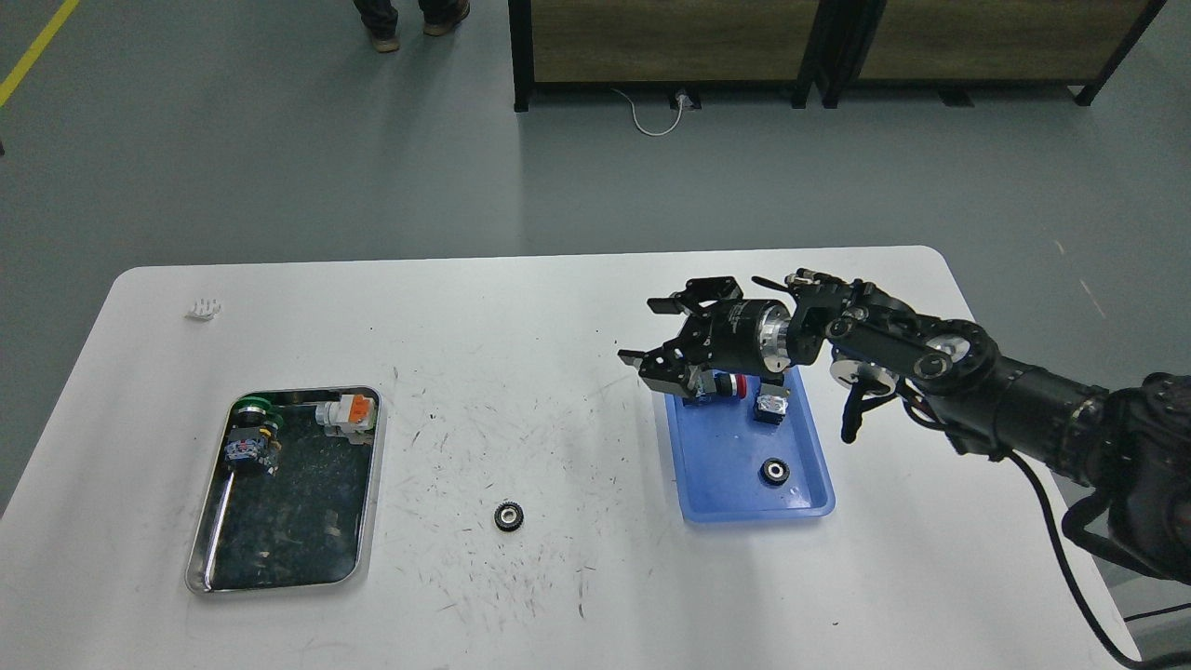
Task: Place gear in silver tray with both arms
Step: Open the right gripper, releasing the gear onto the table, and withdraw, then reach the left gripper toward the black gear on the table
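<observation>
A small black gear (508,515) lies flat on the white table, between the two trays. The silver tray (361,521) sits at the left and holds a green-topped part (253,430) and an orange and white part (348,412). My right gripper (662,333) is open and empty, held above the far left corner of the blue tray (735,487), well up and right of the gear. A second black gear (773,472) lies in the blue tray. My left arm and gripper are out of view.
The blue tray also holds a red-topped part (731,385) and a small grey and blue part (771,407), partly under my gripper. A small white object (204,308) lies at the table's far left. A person's feet (409,26) stand on the floor beyond.
</observation>
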